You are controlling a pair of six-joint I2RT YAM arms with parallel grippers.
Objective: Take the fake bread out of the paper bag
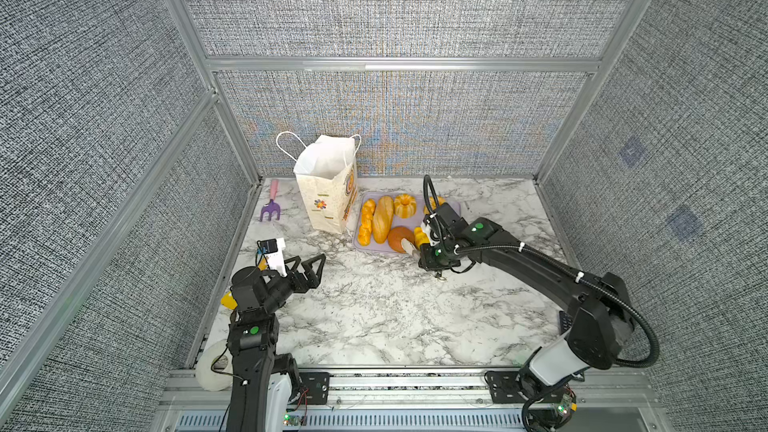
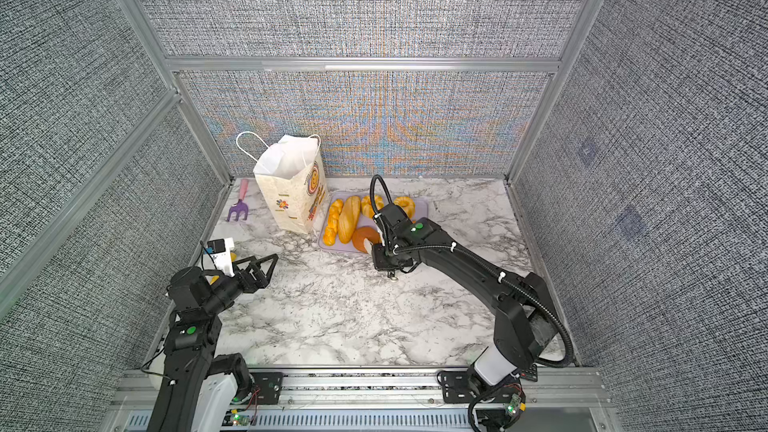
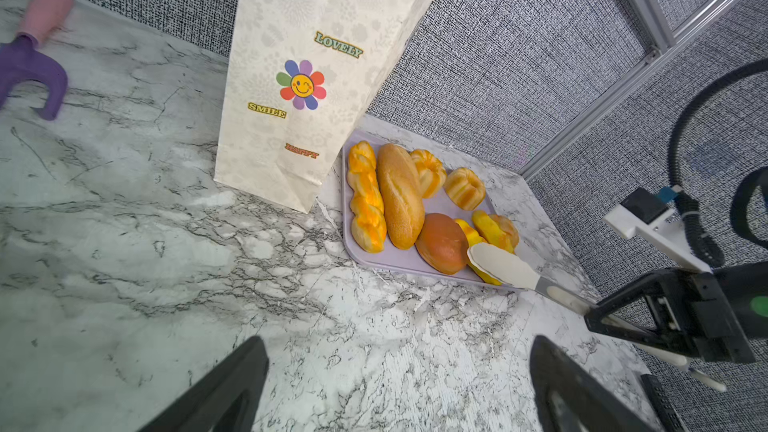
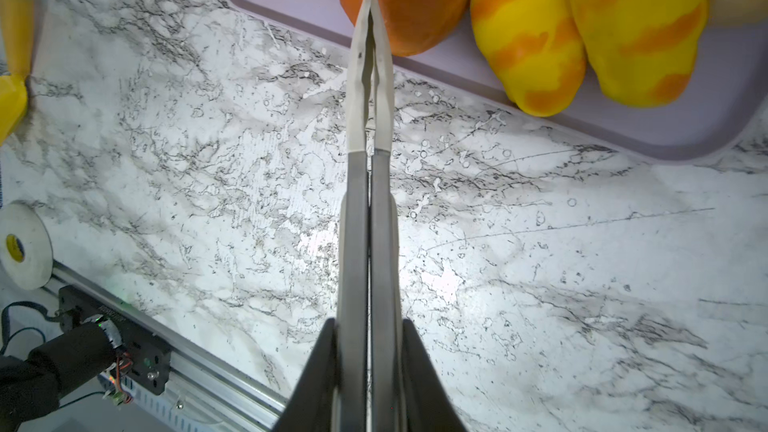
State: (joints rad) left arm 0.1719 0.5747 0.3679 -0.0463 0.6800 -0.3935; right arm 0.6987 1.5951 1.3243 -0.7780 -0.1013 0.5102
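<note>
At about eleven o'clock on the marble surface (image 1: 395, 317), read from a top view, the paper bag (image 1: 326, 197) stands upright with its mouth open. Only white paper shows inside, and its bottom is hidden. Just beside its foot, at three o'clock from it, lies the lilac tray (image 1: 360, 243), and the fake bread is out on that: braided stick (image 1: 366, 221), long loaf (image 1: 382, 219), fluted ring buns (image 3: 464, 189), round brown bun (image 1: 400, 238) and striped rolls (image 4: 528, 43).

The right tool (image 1: 423, 253) is clamped on the handles of a pair of tongs (image 4: 370, 118). Their pale blades are pressed together with nothing between them, tips over the near edge of the brown bun. The left tool (image 1: 316, 270) hangs at eight o'clock, jaws wide apart and empty, facing the bag.

With the tongs bare over the tray, the step in hand looks like the end of a drop-off, and the emptying seems close to finished. Whether any piece is left in the bag cannot be told. If one is, the next move calls for lifting the tongs clear of the tray and carrying them toward nine o'clock above the bag's mouth. The blades would need to part before going down. The light bag may tip, so the left tool could steady its rim.
</note>
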